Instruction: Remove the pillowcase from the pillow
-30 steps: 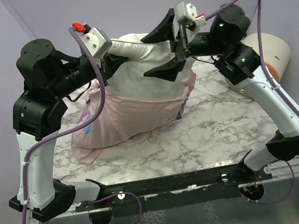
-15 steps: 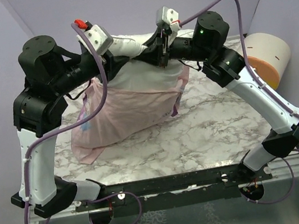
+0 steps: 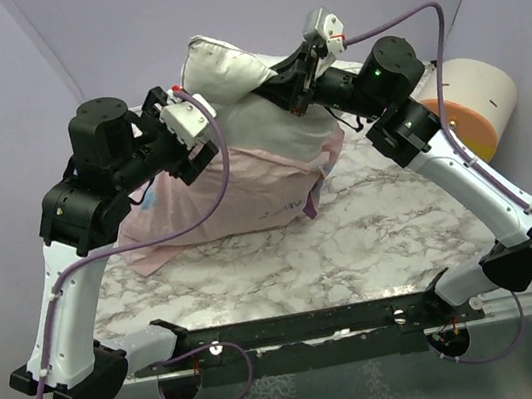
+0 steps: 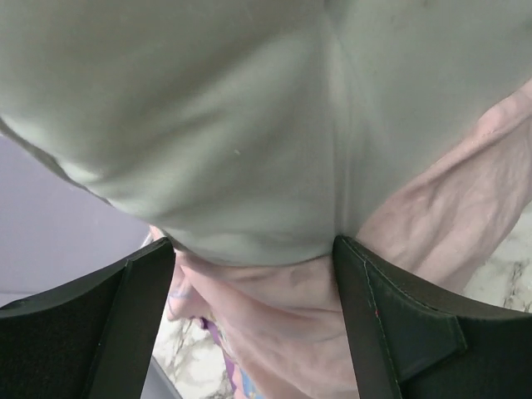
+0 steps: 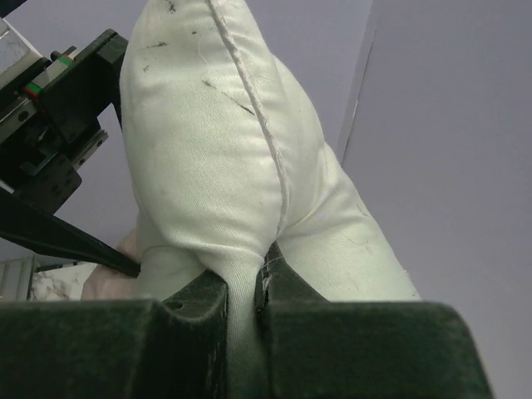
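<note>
Noting grip geometry: the right gripper (image 3: 294,82) is clamped on a fold of the pillow (image 3: 225,69) at its top seam, holding that end up above the marble table (image 3: 402,224). The pillowcase (image 3: 244,188), pale pink side out, sits bunched round the pillow's lower half on the table. The left gripper (image 3: 199,149) is spread wide at the case's upper left rim, pinching nothing. We judge the pillow's long axis runs up toward the right jaws. The left arm is nearer the hem, just below its fingers.
</note>
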